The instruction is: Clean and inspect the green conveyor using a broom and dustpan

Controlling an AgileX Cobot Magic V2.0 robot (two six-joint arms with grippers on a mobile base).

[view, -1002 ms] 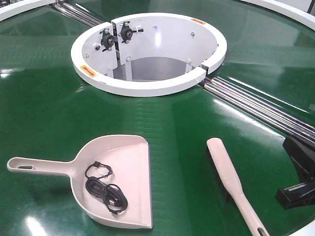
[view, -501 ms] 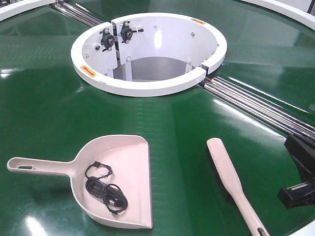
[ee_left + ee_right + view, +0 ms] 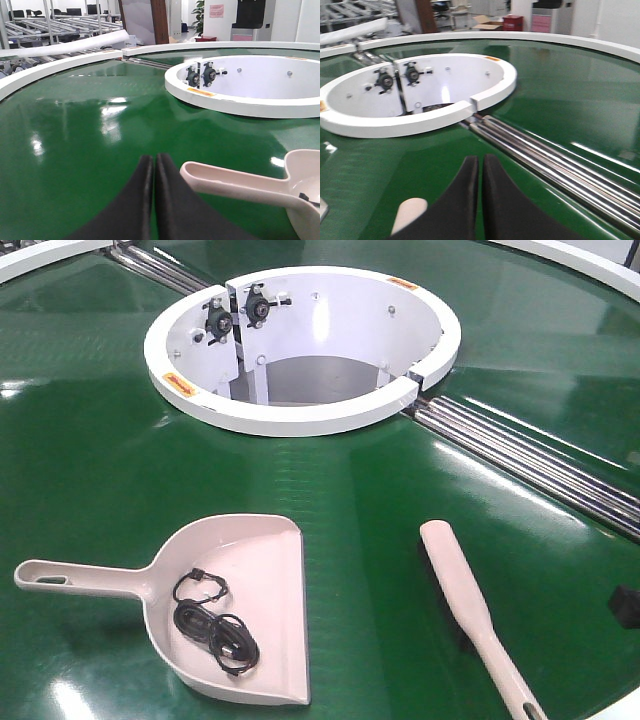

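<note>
The green conveyor (image 3: 90, 470) fills the front view, with its white ring opening (image 3: 300, 345) at the back. The beige dustpan (image 3: 250, 570) lies at the front left, handle pointing left, with a black coiled cable (image 3: 212, 625) inside it. The beige broom (image 3: 465, 600) lies at the front right, bristles down. My left gripper (image 3: 154, 162) is shut and empty, low over the belt, just left of the dustpan's handle end (image 3: 220, 181). My right gripper (image 3: 480, 162) is shut and empty, right of the broom's head tip (image 3: 411, 212). Only a black piece of the right arm (image 3: 627, 606) shows in the front view.
Strips of steel rollers (image 3: 540, 465) run from the ring to the right edge and also show in the right wrist view (image 3: 555, 160). Another roller strip (image 3: 160, 268) runs to the back left. A white outer rim (image 3: 55, 67) borders the belt.
My right gripper has drawn back to the right, almost out of the front view. The dustpan, the cable and the broom have not moved.
</note>
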